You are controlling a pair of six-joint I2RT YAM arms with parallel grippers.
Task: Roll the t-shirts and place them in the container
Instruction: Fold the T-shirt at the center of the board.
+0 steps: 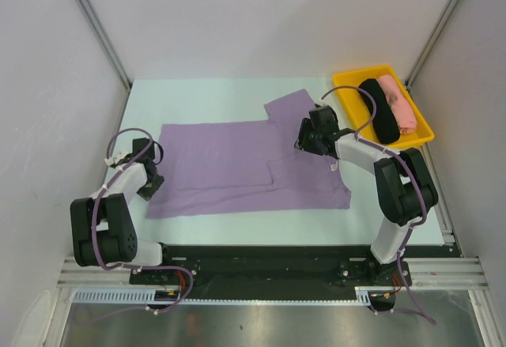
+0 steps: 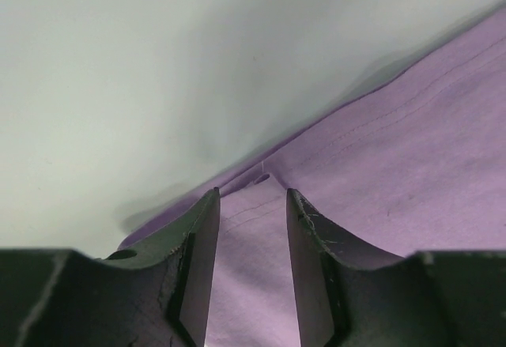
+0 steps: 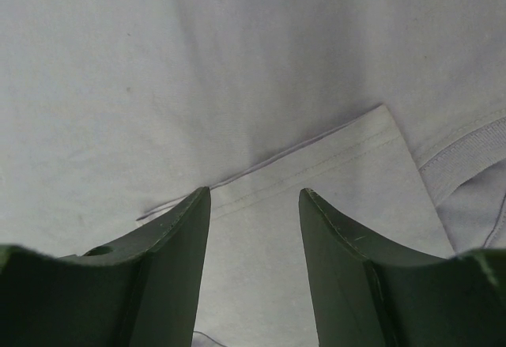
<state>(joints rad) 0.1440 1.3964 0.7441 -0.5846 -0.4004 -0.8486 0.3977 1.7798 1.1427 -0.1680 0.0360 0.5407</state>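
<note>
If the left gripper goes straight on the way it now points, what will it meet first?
Probably the hem of the lavender t-shirt, seen right ahead between the open fingers of the left gripper, with the table just past it. Depth is unclear, so the cloth may be very near.

Seen from above, the left claw (image 1: 149, 179) hides its own fingertips under the wrist housing, at the lower left corner of the t-shirt (image 1: 237, 165). The right claw (image 1: 315, 135) likewise covers the cloth beneath it. In both wrist views the fingers' roots run off the bottom edge, and whether the tips touch cloth cannot be told. The left wrist view cuts the shirt at the right and bottom, and the surface (image 2: 158, 62) beyond is blurred. The white neck label (image 1: 333, 167) is too small to read. The black bundle (image 1: 379, 114) hides part of the pink bundle (image 1: 398, 102).
</note>
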